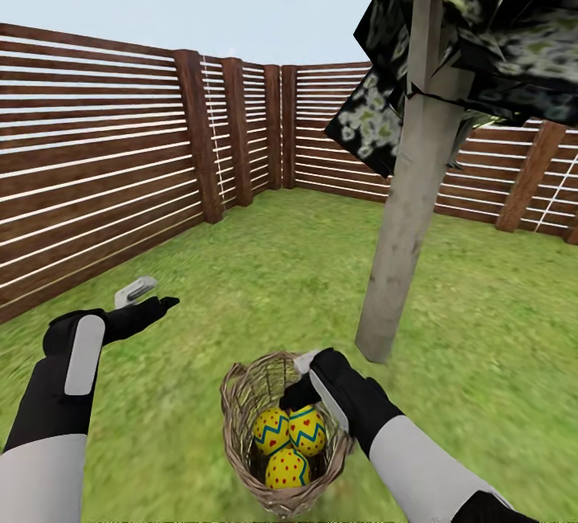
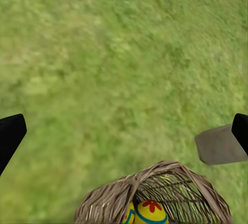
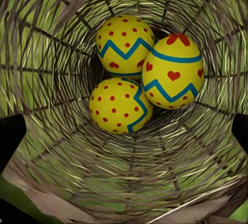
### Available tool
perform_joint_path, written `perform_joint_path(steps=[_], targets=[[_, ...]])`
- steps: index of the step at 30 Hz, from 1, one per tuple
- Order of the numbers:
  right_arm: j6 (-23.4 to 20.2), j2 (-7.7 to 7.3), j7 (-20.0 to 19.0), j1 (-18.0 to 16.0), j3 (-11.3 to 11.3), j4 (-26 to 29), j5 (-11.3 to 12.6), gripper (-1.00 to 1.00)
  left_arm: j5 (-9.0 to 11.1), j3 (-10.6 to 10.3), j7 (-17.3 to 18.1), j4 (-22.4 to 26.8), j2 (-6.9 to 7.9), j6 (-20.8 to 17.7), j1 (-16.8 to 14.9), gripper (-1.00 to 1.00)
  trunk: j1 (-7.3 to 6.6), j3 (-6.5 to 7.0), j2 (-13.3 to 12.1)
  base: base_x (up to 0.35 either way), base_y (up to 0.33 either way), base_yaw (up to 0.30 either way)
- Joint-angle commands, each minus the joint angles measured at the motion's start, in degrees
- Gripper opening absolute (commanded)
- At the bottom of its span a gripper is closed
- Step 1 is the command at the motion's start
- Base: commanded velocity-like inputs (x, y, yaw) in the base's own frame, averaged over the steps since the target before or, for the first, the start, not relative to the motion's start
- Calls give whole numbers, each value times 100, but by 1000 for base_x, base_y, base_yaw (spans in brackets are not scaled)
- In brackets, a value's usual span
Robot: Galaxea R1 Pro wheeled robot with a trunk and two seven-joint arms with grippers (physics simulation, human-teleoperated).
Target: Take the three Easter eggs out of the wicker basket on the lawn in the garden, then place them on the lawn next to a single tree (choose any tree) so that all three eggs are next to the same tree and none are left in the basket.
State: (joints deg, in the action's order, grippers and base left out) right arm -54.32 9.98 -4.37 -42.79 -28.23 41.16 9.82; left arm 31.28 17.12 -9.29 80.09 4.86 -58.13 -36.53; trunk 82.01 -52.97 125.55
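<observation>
Head view: round woven brown-tan wicker basket [image 1: 277, 459] on mottled green lawn [image 1: 265, 290], near pale grey-beige tree trunk [image 1: 405, 210].
Eggs: three yellow Easter eggs with blue zigzags and red dots [image 3: 139, 74], touching, inside basket.
Right gripper [image 1: 302, 385]: at basket rim, fingers apart.
Left gripper [image 1: 148, 298]: over grass, fingers apart.

wicker basket [image 1: 241, 435] sits on the lawn [image 1: 281, 282], close in front of the robot, three easter eggs [image 1: 289, 443] inside, touching each other. right gripper [image 1: 303, 385] reaches over the basket's far rim, tip just above the eggs; whether its jaws are apart is not clear. left gripper [image 1: 148, 298] hangs over bare grass well left of the basket, jaws apart, nothing in it. tree [image 1: 409, 210] with pale trunk stands just beyond the basket to the right. slatted fence [image 1: 104, 161] rings the garden behind.
</observation>
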Motion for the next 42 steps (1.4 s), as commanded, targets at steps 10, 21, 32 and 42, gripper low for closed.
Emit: perform_joint_path(steps=[10, 21, 32, 42], targets=[[-1, 2, 9, -565, -41, -13, 39, 100, 62, 2, -54, 6, -2, -23, -4, 100, 219, -186, 405, 0, 0, 0], [608, 2, 73, -824, -33, -827, 57, 100, 62, 2, -55, -1, 2, -23, -4, 100, 461, -383, 846, 0, 0, 0], [697, 2, 116, -827, -24, -852, 47, 100, 70, 11, -54, -2, 6, -23, -4, 100, 702, -581, 1287, 0, 0, 0], [714, 2, 532, -827, -24, -841, 45, 100, 71, 20, -52, -2, 9, -23, -4, 100, 922, -760, 1688, 0, 0, 0]])
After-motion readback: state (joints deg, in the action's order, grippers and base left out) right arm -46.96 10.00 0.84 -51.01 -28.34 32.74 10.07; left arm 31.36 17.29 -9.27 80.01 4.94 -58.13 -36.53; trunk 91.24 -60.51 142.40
